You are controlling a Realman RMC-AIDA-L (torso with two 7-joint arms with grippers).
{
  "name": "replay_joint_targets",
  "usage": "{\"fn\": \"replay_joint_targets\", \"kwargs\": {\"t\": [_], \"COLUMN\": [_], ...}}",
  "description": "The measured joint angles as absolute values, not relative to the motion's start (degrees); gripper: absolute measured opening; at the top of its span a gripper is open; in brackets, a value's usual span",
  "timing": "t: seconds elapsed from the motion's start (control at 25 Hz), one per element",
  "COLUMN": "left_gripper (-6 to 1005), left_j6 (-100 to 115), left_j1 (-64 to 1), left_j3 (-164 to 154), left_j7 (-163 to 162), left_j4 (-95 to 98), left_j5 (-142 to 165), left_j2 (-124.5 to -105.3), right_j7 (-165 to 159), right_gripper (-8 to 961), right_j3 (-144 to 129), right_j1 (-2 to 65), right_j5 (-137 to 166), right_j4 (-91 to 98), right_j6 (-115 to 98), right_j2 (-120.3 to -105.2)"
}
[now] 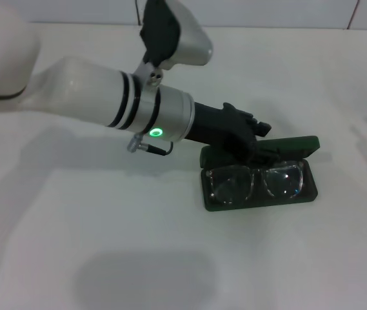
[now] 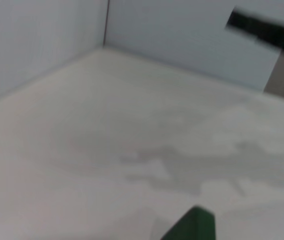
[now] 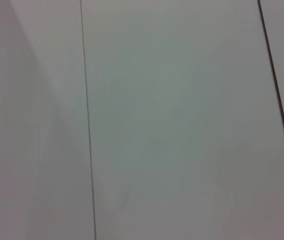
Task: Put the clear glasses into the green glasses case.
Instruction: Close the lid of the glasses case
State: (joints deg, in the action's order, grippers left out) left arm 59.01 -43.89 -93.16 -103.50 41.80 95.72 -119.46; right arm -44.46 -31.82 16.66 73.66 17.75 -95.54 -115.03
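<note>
Tabletop (image 1: 106,258): white, plain surface. Wide bare room lies on the near side of the left tool and out to both its flanks; a grey shadow patch sits on the near part of the surface. The far edge of the tabletop meets a pale wall well behind the tool. In the left wrist view, two pale walls join in a corner beyond the bare surface.

Left arm (image 1: 106,97): white and silver casing with black rings and a lit green indicator, reaching in from the robot's left and slanting down toward the middle of the tabletop. Its wrist camera housing stands above the forearm.

Left tool (image 1: 254,139): black, low over the tabletop, set at the back edge of the green glasses case (image 1: 260,197), over or against the raised lid. Fingers overlap the dark lid, but they stand part open, with nothing seen held between them.

Green glasses case: open, base flat on the tabletop directly below and just nearer than the tool, lid raised along the far side. One green corner (image 2: 194,225) shows in the left wrist view.

Clear glasses (image 1: 254,181): lying inside the case base, lenses side by side, just beneath and in front of the tool tip.

Right tool: not seen; the right wrist view shows only pale panels.
</note>
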Motion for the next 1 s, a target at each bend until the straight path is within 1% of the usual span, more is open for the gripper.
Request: {"fn": "replay_joint_targets", "kwargs": {"t": [0.24, 0.6, 1.0], "left_gripper": [610, 608, 605], "left_j6": [63.6, 68.3, 68.7], "left_j1": [-45.1, -41.5, -40.4], "left_j3": [-92.9, -93.2, -92.8], "left_j7": [-107.5, -109.1, -108.7], "left_j4": [43.1, 49.0, 49.9], "left_j5": [98.5, 98.6, 98.1], "left_j2": [-119.50, -119.61, -119.73], "right_j7": [-44.2, -44.1, -44.0], "right_gripper": [325, 326, 328], "right_j3": [-31.9, -31.5, -31.7], "right_j1": [16.3, 16.0, 16.3], "right_j5": [73.7, 73.7, 73.7], "right_j4": [17.7, 17.8, 17.8], "right_j6": [-95.3, -95.1, -95.0], "right_j2": [-115.07, -114.94, -114.79]}}
